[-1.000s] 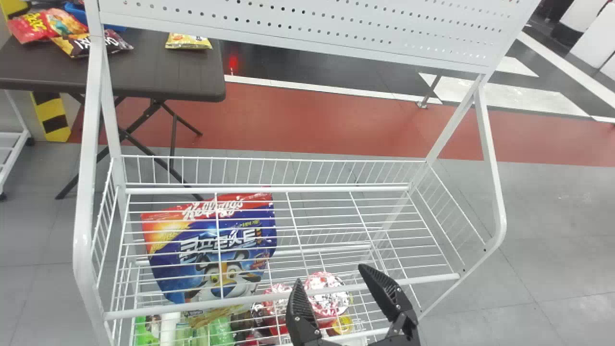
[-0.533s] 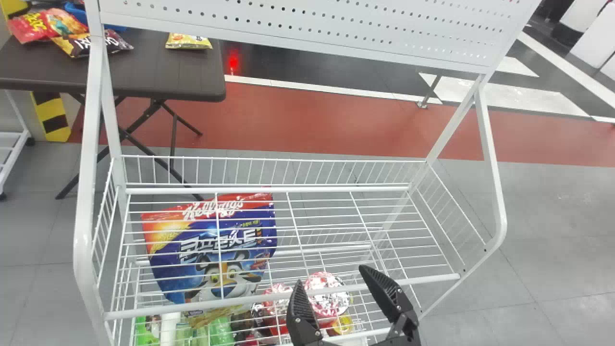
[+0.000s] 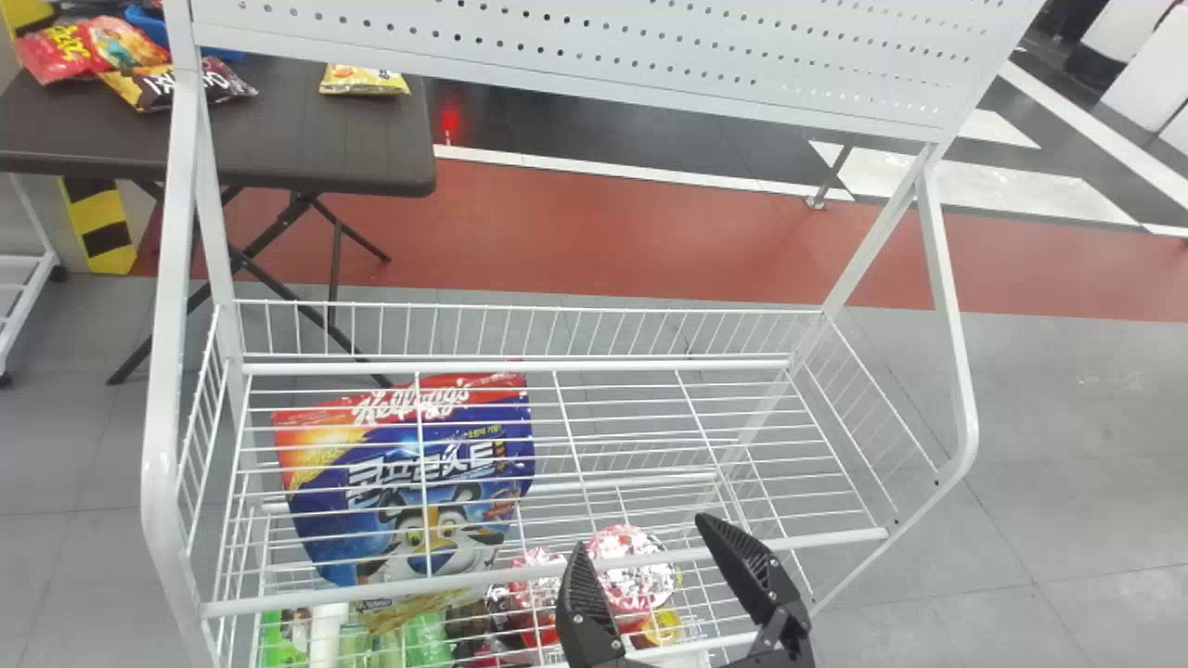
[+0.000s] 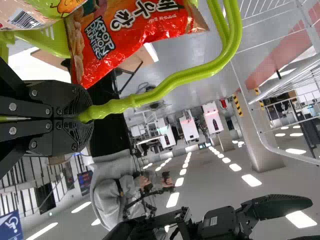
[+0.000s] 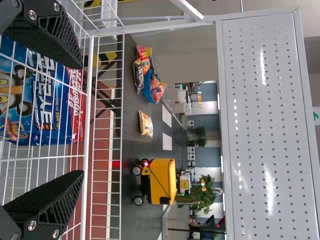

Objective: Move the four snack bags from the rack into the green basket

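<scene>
Steadying the green basket (image 4: 55,42) is, I judge, the step in hand. My left gripper (image 4: 91,116) is clenched on its lime handle (image 4: 165,90), and my right gripper (image 3: 640,536) stands spread, with nothing between its fingers, over the front of the white rack (image 3: 371,591). Just to the side of my left fingertips, at the basket, is a red snack bag (image 4: 130,30). Closer to the root of those fingers is more packaging, green and beige (image 4: 25,17); whether that is one bag or two, I cannot tell, so I cannot count four. To do this well, I should grip the handle firmly and let the basket hang without swinging, then lift my right fingers clear of the front bar and wires before any sideways move. The big blue cereal bag (image 3: 408,464) lies under the wires, off to the left of my right fingers; going for it from above would probably only scrape metal. As for the red bag, its long axis seems to run roughly the way my left fingers point, slightly aslant, with one crimped end pointing out beyond my fingertips and one corner just beside them.
</scene>
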{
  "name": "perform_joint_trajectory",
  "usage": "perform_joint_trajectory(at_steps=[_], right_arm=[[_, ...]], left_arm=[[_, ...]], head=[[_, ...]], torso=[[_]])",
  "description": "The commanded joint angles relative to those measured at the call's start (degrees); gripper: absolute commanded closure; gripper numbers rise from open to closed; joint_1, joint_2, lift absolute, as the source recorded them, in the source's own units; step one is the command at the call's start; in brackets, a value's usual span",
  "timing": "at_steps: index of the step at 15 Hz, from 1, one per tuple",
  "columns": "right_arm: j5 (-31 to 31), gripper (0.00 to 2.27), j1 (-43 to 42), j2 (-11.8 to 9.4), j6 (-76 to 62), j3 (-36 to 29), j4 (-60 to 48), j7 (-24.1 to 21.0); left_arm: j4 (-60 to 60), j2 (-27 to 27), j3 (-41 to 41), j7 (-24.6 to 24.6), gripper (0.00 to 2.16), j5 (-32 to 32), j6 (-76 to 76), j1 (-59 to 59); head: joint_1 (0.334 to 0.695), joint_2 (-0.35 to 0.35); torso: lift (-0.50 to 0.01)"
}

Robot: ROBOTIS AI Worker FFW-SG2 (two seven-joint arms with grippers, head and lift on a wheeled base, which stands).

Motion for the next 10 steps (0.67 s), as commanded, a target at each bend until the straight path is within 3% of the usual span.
perform_joint_trajectory(at_steps=[1,10], right_arm=[[0.0,0.06,0.0,0.0,-0.2,-0.1,0.0,0.0],[-0.1,0.06,-0.1,0.1,-0.2,-0.3,-0.2,0.0]], left_arm=[[0.0,0.0,0.0,0.0,1.84,0.0,0.0,0.0],[0.0,0.1,0.1,0.0,1.84,0.0,0.0,0.0]], head=[[0.695,-0.35],[0.695,-0.35]], torso=[[0.0],[0.0]])
